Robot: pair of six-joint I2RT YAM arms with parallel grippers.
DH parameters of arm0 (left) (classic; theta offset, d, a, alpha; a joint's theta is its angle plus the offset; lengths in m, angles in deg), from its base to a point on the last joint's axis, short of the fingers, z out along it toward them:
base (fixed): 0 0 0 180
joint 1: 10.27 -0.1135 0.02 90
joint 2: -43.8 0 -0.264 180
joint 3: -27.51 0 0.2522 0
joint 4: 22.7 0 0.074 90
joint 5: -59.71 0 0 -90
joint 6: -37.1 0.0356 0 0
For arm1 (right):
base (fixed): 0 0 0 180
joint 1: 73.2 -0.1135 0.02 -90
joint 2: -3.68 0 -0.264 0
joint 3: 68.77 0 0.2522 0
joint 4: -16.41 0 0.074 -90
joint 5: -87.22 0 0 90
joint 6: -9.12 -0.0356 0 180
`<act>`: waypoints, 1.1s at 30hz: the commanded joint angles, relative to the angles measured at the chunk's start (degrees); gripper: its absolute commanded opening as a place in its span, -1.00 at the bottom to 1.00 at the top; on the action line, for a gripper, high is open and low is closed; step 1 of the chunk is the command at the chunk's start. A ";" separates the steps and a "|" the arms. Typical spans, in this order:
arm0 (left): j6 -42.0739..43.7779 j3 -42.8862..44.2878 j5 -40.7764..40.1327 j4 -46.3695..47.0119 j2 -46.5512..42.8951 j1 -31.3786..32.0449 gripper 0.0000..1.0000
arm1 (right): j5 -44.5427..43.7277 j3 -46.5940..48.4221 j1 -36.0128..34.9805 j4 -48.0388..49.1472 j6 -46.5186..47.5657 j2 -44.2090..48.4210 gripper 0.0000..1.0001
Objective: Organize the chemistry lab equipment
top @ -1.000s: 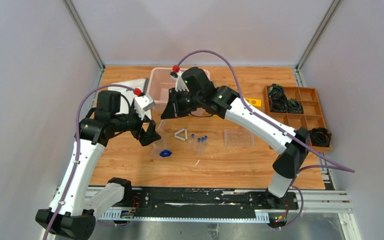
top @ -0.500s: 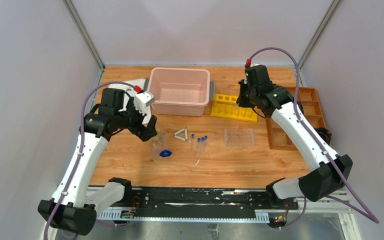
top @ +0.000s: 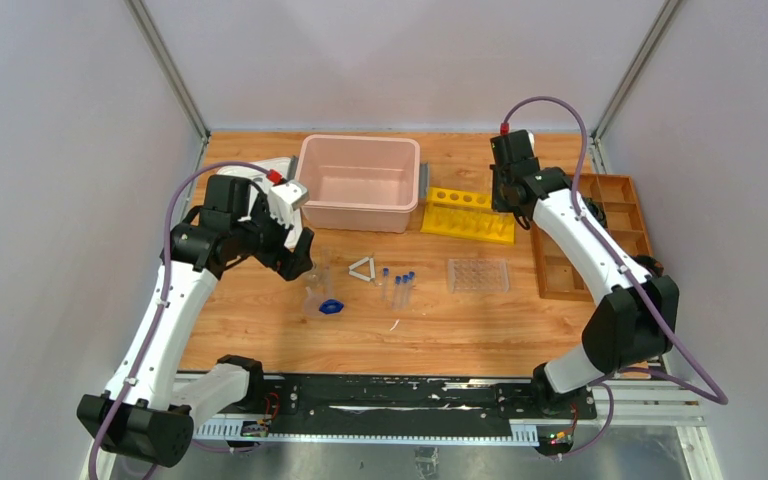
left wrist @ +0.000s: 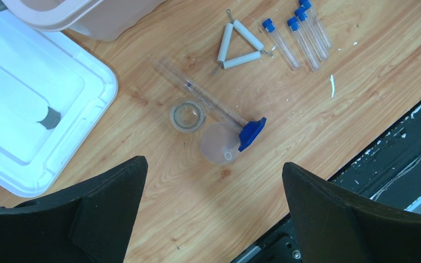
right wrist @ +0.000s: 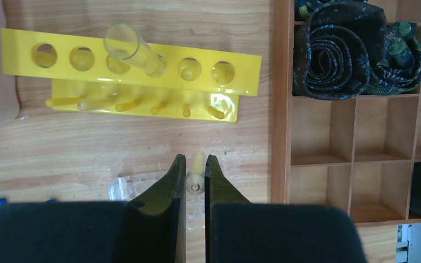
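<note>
Inspecting both tools, found left gripper spread wide and empty, hanging over beakers near blue-capped tubes and white triangle frame. Noted right gripper clenched on a clear tube, above open wood between yellow rack and clear tube rack, with wooden tray close alongside.
</note>
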 commanded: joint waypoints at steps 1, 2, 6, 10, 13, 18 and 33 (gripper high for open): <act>-0.44 2.20 -0.46 0.65 0.08 0.16 1.00 | -1.68 -1.61 1.80 3.49 -0.02 -1.23 -1.00; -0.55 2.34 -0.54 0.64 0.13 0.15 1.00 | -1.63 -2.08 1.92 4.42 -0.27 -1.25 -1.00; -0.88 2.75 -0.85 0.64 0.35 0.21 1.00 | -1.56 -4.24 2.16 7.70 -1.08 -1.43 -1.00; -0.85 2.72 -0.76 0.64 0.39 0.18 1.00 | -0.82 -6.35 2.43 10.74 -1.61 -1.20 -1.00; -1.20 2.71 -0.81 0.64 0.71 0.16 1.00 | -1.02 -7.36 2.39 12.34 -2.17 -1.02 -1.00; -1.41 2.57 -0.46 0.66 0.40 0.17 1.00 | -1.94 -8.42 2.48 14.44 -2.59 -1.52 -1.00; -1.46 2.64 -0.41 0.73 0.75 0.14 1.00 | -2.73 -9.75 2.48 17.13 -2.55 -2.98 -1.00</act>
